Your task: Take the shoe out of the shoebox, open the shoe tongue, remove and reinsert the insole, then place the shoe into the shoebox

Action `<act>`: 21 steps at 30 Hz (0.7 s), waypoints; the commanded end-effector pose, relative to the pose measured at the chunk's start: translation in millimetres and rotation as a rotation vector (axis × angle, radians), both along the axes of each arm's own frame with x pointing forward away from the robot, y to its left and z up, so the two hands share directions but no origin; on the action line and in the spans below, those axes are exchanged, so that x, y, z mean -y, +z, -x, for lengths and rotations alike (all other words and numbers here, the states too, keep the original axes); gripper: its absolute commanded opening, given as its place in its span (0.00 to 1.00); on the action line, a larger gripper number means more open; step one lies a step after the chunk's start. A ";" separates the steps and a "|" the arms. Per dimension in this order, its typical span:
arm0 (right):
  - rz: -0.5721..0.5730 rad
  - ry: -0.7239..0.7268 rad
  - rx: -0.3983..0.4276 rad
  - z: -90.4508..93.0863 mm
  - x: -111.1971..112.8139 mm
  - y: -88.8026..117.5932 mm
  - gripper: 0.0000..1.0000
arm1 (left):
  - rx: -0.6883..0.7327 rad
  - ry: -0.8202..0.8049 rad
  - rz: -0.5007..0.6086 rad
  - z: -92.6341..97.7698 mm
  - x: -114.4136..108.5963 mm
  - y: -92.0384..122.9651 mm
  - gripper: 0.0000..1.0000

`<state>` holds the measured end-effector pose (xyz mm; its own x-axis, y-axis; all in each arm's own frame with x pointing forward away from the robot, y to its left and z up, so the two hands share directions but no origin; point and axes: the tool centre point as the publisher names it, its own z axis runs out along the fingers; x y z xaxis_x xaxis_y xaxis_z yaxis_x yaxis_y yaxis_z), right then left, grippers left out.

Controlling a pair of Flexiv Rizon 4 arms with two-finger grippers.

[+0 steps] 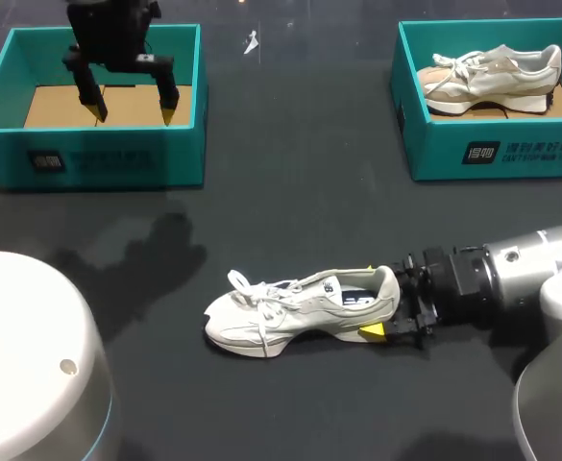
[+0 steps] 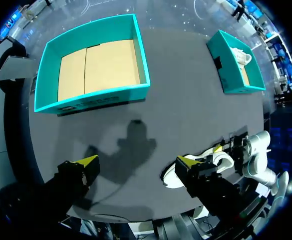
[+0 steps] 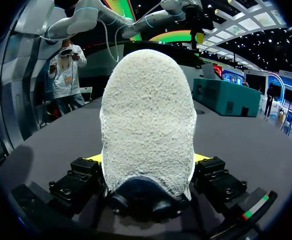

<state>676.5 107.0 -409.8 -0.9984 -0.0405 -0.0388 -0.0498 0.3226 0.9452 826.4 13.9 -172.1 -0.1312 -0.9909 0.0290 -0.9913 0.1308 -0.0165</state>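
Observation:
A white sneaker (image 1: 300, 307) lies on its sole on the black table, toe to the left, laces loose. My right gripper (image 1: 381, 309) comes in level from the right and is shut on the sneaker's heel; one yellow fingertip (image 1: 372, 331) shows at the near side. In the right wrist view the fuzzy heel (image 3: 148, 125) fills the space between the fingers (image 3: 93, 159). My left gripper (image 1: 134, 115) hangs open and empty above the table just in front of the empty teal shoebox (image 1: 108, 158). From the left wrist the gripper (image 2: 136, 162) looks down on the box (image 2: 93, 97) and the sneaker (image 2: 220, 161).
A second teal shoebox (image 1: 497, 154) at the back right holds another pale sneaker (image 1: 492, 77). The arms' white round bases (image 1: 21, 355) stand at the near left and near right corners. Bare black tabletop lies between the two boxes.

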 end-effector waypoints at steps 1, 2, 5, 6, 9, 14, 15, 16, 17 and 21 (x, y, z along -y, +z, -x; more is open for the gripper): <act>0.004 -0.001 0.000 2.1 0.8 0.6 0.00 | 0.065 -0.023 -0.002 24.7 17.5 -3.2 1.00; 0.004 -0.001 0.000 2.1 0.8 0.6 0.00 | 0.065 -0.023 -0.005 28.2 21.3 -3.7 1.00; 0.004 -0.001 0.000 2.1 0.8 0.6 0.00 | 0.066 -0.041 -0.025 40.4 34.7 -7.1 1.00; 0.004 -0.001 0.000 2.1 0.8 0.6 0.00 | 0.068 -0.042 -0.032 44.3 39.0 -8.0 1.00; 0.004 -0.001 0.000 2.1 0.8 0.6 0.00 | 0.068 -0.040 -0.050 56.2 51.6 -9.9 1.00; 0.004 -0.001 0.000 2.1 0.8 0.6 0.00 | 0.055 -0.031 -0.063 74.3 70.8 -13.0 1.00; 0.004 -0.001 0.000 2.1 0.8 0.6 0.00 | 0.054 -0.032 -0.066 77.4 74.2 -13.5 1.00; 0.004 -0.001 0.000 2.1 0.8 0.6 0.00 | 0.054 -0.034 -0.069 80.6 78.0 -14.2 1.00; 0.004 -0.001 0.000 2.1 0.8 0.6 0.00 | 0.058 -0.035 -0.074 84.2 81.5 -14.7 1.00; 0.004 -0.001 0.000 2.1 0.8 0.6 0.00 | 0.082 -0.060 -0.099 97.8 97.0 -20.0 1.00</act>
